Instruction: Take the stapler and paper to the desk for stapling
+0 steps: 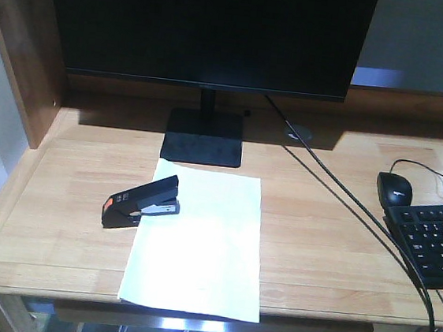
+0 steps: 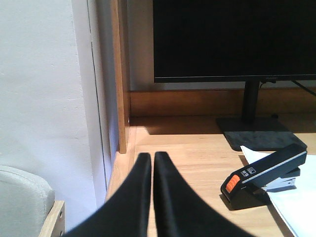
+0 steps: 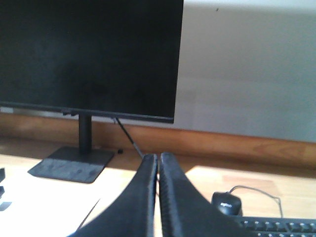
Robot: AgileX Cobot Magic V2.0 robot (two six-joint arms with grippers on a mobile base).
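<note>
The paper (image 1: 197, 243) overhangs the front edge of the desk (image 1: 323, 256), and the stapler (image 1: 142, 201) sits across its left edge. The left gripper (image 2: 150, 160) and the right gripper (image 3: 158, 160) are both closed and hold nothing.

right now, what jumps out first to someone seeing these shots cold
A big dark monitor fills the back of the wooden desk. In front of its stand lies a white sheet of paper, its near edge overhanging the desk front, with a black stapler resting on its upper left corner. A black mouse and keyboard sit far right.
</note>
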